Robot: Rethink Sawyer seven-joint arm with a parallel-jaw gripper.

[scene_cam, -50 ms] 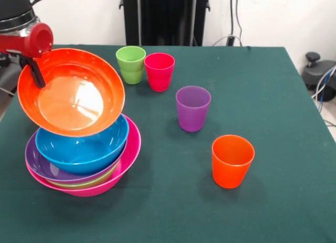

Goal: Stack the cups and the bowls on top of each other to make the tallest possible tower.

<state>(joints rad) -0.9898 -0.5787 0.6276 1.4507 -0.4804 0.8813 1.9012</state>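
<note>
The orange bowl (73, 93) hangs tilted toward the camera above the tower (84, 159), its upper left rim pinched by the hand (37, 77), its lower edge over the blue bowl (81, 146). The blue bowl sits nested in a purple bowl (39, 164), a sliver of green bowl (86, 182) shows beneath, and the pink bowl (128, 156) is the base, at the left of the green bench (262, 96). Four cups stand upright apart from the tower: the green cup (130, 64) touching or just beside the red cup (159, 71) at the back, the purple cup (192, 108) mid-bench, and the orange cup (232, 160) nearest the camera.
</note>
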